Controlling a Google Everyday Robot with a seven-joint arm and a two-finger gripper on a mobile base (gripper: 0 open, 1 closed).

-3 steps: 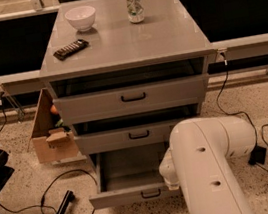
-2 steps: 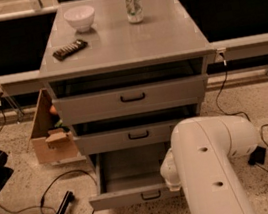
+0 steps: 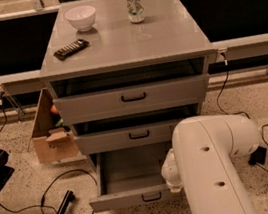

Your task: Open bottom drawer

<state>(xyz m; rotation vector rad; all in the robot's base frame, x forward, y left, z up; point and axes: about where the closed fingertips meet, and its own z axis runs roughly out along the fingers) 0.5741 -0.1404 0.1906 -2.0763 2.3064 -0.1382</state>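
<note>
Bottom drawer (image 3: 133, 197) slightly further out than before; gripper hidden behind arm (image 3: 209, 168), state untellable

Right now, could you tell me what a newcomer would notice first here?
The big white arm fills the lower right foreground, hiding its end effector somewhere by the drawer front. Left of it, the bottom drawer stands pulled well out. On the cabinet top sit a white bowl and a can.

The gripper (image 3: 170, 173) sits at the right front of the bottom drawer (image 3: 119, 201).
</note>
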